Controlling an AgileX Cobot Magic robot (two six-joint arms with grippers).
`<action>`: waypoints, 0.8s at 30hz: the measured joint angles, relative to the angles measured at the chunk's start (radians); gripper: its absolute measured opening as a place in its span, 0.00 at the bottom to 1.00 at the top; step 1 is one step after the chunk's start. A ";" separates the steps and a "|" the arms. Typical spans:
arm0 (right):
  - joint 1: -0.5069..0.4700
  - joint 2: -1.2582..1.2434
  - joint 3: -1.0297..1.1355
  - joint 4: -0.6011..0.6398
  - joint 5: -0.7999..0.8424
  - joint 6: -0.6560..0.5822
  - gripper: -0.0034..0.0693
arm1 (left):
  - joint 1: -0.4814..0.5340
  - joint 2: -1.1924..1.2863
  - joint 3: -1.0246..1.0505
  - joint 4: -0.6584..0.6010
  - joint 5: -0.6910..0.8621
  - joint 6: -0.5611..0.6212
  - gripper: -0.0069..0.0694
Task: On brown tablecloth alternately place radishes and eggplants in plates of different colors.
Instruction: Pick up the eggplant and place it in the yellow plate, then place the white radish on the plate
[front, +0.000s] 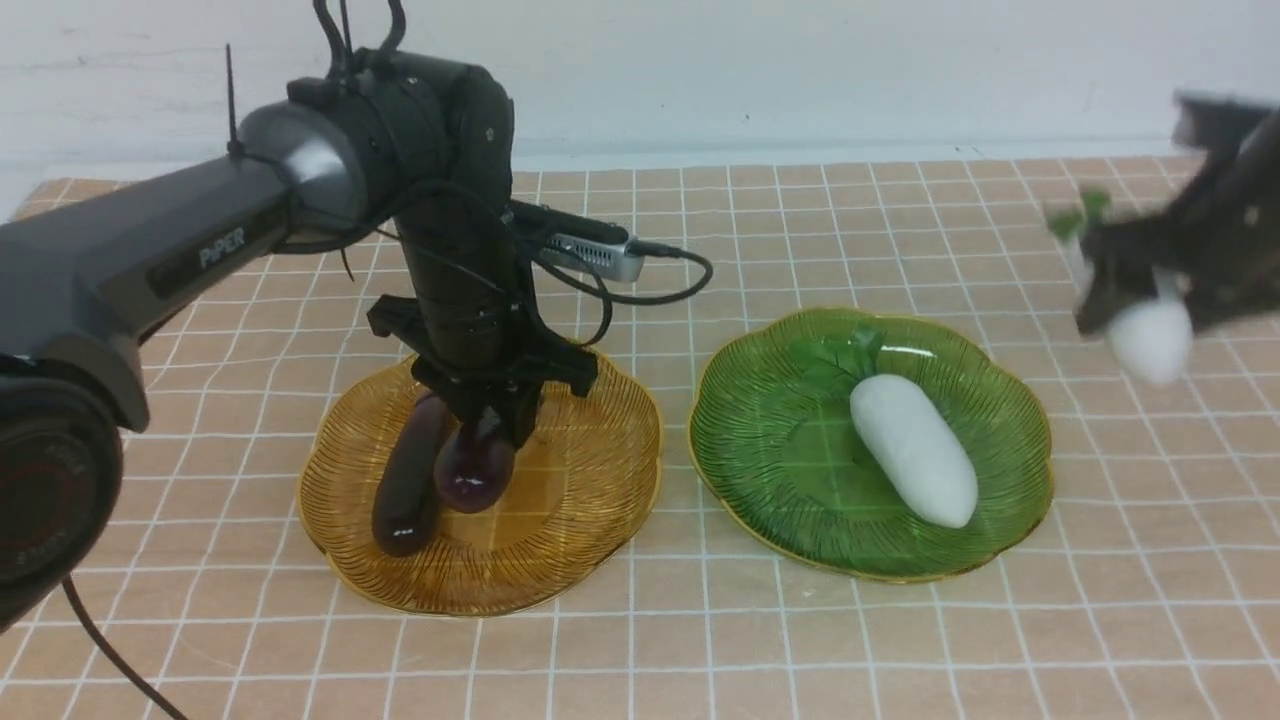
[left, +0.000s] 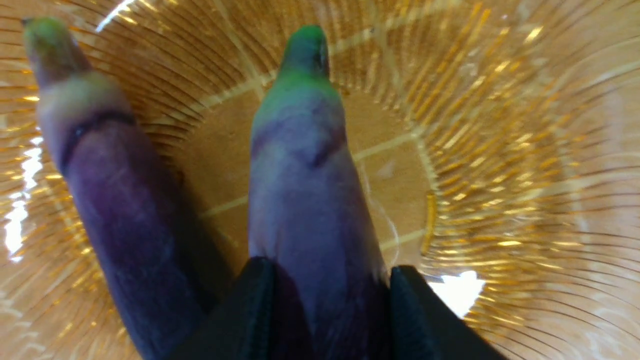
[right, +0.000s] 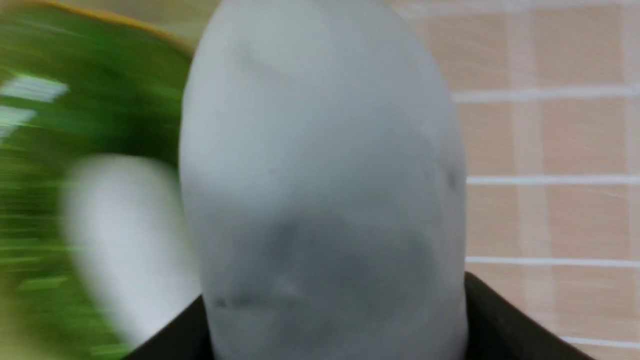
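1. Clamping one eggplant (front: 475, 470), the left jaws hang low in the amber plate (front: 600, 530), beside the second eggplant (front: 408, 490).
2. The right jaws, clamped on a raised radish (front: 1150, 340), sit beyond the green plate's (front: 760, 500) right rim; another radish (front: 915, 450) lies inside.
3. Bare brown tablecloth (front: 800, 650) surrounds both plates.
4. Left wrist view alone shows green stem caps (left: 307, 45).
5. Left arm (front: 150, 260) reads "PiPER".

Your left arm (front: 200, 240) over amber plate (front: 600, 480): lying eggplant (front: 405, 490), gripped eggplant (front: 475, 465) fill left half; right half bare. On green plate (front: 760, 450), plated radish (front: 915, 450) crosses middle; left side bare. At its right flank: right gripper (front: 1140, 310), carried radish (front: 1150, 340). Open cloth (front: 675, 600) between plates.
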 joint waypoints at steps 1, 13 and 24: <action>0.002 -0.008 -0.002 0.011 0.000 -0.001 0.68 | 0.000 0.002 0.000 0.000 -0.002 0.000 0.39; 0.247 0.041 -0.008 0.202 -0.030 -0.109 0.68 | 0.000 0.024 0.000 0.008 -0.004 -0.004 0.73; 0.330 0.130 -0.008 0.188 -0.110 -0.119 0.72 | 0.000 -0.057 0.008 0.012 -0.005 -0.035 0.59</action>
